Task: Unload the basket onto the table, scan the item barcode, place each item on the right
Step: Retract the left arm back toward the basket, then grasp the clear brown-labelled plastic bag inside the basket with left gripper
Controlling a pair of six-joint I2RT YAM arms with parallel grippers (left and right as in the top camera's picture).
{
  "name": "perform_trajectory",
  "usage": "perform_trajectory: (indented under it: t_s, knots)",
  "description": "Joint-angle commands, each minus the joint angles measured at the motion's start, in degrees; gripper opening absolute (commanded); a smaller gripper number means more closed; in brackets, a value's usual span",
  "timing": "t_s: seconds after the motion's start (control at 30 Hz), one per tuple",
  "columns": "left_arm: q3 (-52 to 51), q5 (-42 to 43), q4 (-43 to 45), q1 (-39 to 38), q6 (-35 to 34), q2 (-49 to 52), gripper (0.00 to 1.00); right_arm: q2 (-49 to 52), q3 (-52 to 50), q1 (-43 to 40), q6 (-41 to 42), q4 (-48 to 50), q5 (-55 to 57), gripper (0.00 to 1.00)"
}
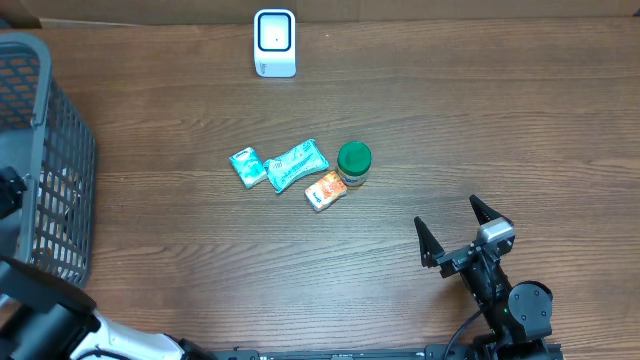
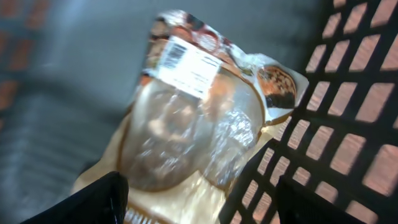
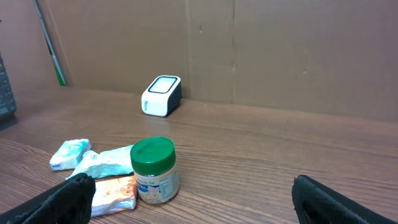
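Wooden desk [image 1: 420, 110], scanner [image 1: 275, 43] at top; left gripper [image 2: 199, 186] released over packet [image 2: 193, 118] in basket [image 2: 348, 93]; right gripper [image 1: 446, 213] wide apart, lower right.

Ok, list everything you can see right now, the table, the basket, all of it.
scanner: one, white, far middle of the table
basket: one, grey mesh, left edge
clear packet: one, clear with a white barcode label, inside the basket
small teal packet: one, teal, mid-table
large teal packet: one, teal, right of the small one
jar: one, green lid, right of the large teal packet
orange packet: one, orange, beside the jar on the near side
table: one, brown wood
left claw: one, black, open, in the basket by the clear packet
right claw: one, black, open, near right, empty
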Motion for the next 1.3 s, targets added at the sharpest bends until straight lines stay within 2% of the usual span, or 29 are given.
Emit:
perform_trajectory:
  t_s: [0.0,0.33,0.47,0.6,0.63,0.73,0.9,1.1,1.27]
  knots:
    - [-0.8,7.1,-0.1,-0.3,8.7,4.9,0.80,-0.2,-0.6,-0.4,0.1,0.2,0.6,1.00]
    - [-0.8,7.2,1.1,-2.5,11.3,11.2,0.85,-0.2,-0.6,-0.4,0.1,0.2,0.6,1.00]
    - [-0.8,2.9,1.3,-3.3,11.3,13.4,0.85,-0.2,-0.6,-0.4,0.1,0.2,0.6,1.00]
    - [-0.8,-5.4,2.2,-4.0,7.3,15.7,0.72,-0.2,-0.6,-0.4,0.1,0.2,0.6,1.00]
    - [-0.9,-6.4,2.5,-4.0,6.5,15.9,0.65,-0.2,-0.6,-0.4,0.1,0.2,0.6,1.00]
    - [-0.8,-8.9,3.2,-4.1,3.8,15.9,0.38,-0.2,-0.6,-0.4,0.1,0.2,0.6,1.00]
    - [-0.7,-15.4,3.3,-4.1,-1.8,15.8,0.04,-0.2,-0.6,-0.4,0.1,0.2,0.6,1.00]
    - [1.0,-20.1,3.0,-4.1,-7.8,14.3,0.04,-0.2,-0.6,-0.4,0.1,0.2,0.6,1.00]
    - [5.2,-20.6,2.5,-4.1,-9.9,10.5,0.04,-0.2,-0.6,-0.4,0.1,0.2,0.6,1.00]
